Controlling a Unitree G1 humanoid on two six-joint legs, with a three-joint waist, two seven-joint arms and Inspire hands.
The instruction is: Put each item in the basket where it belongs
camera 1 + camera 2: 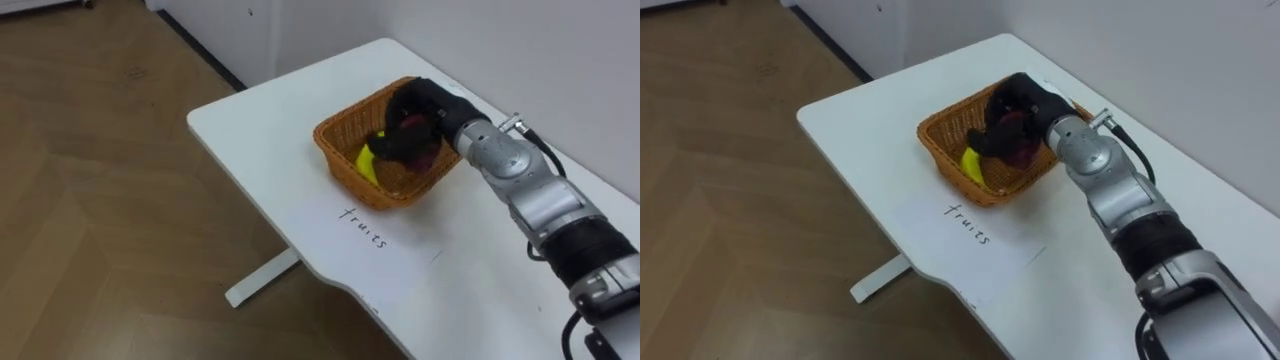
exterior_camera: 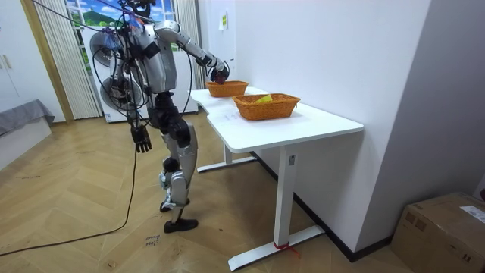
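Right hand [image 1: 418, 106] curled round a dark red rounded fruit [image 1: 424, 141], both at rim height over the woven wicker basket [image 1: 345, 172].
A yellow fruit [image 1: 367, 163] lay just beside the hand, toward the robot's left. The red fruit was judged light, firm, smooth-skinned and bruisable, best cupped round its girth. The left hand [image 2: 140, 138] hung at the robot's side, its state unreadable.

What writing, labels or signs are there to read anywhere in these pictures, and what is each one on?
"fruits": handwritten label on the white table, in front of the wicker basket where the right hand holds a dark red fruit.
In the room view, a small sign on the wall: too small to read.
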